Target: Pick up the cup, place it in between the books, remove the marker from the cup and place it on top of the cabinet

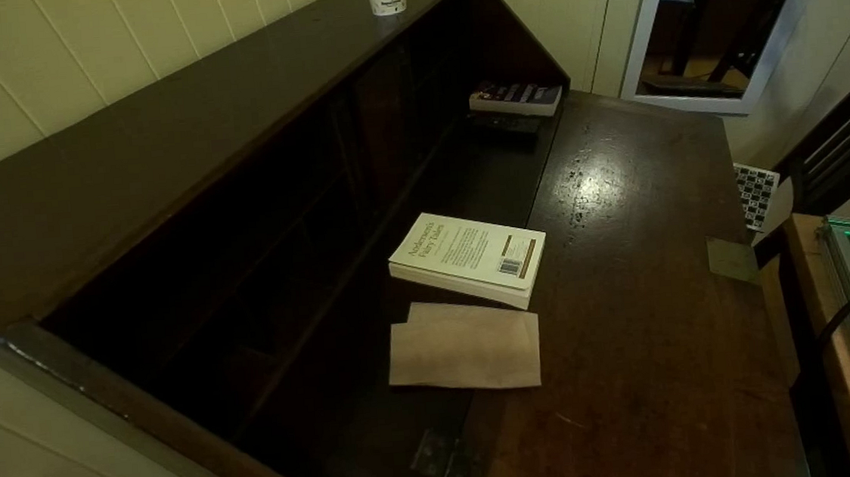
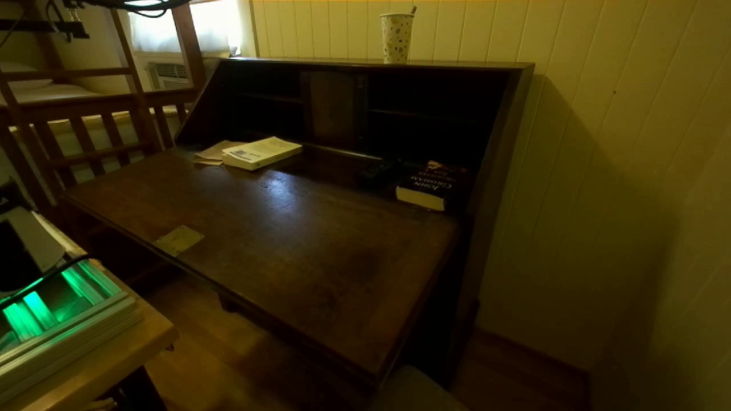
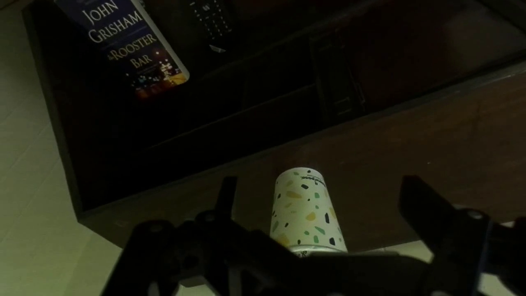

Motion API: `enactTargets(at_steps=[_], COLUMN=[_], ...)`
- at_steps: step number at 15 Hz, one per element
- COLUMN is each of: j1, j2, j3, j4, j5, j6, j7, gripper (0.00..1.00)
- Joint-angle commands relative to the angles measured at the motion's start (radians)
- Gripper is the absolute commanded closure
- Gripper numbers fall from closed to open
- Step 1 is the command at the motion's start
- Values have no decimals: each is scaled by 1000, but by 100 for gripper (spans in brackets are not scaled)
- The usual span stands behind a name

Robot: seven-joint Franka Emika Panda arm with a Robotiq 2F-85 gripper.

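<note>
Two fingers (image 3: 225, 197) of my claw (image 3: 319, 192) are spread; in the wrist view I see the cup (image 3: 306, 209) between them, with a gap at each side. In an exterior view it stands upright on top of the cabinet (image 2: 320, 222), the marker (image 2: 413, 10) sticking out; lower, the white book (image 2: 262, 153) lies left and the dark book (image 2: 428, 185) right.

In the wrist view, the dark tool (image 3: 319, 181) stands with jaws wide apart.
</note>
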Motion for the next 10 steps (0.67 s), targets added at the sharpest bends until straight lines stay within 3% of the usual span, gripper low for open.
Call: enactTargets(at_steps=[1, 7, 10], j1=[0, -8, -17], j2=[5, 18, 28], j3=[0, -8, -15], j4=[8, 21, 22], j5=[1, -11, 54], j6=[-3, 32, 100], j7=[-2, -18, -71], gripper=[0, 0, 0])
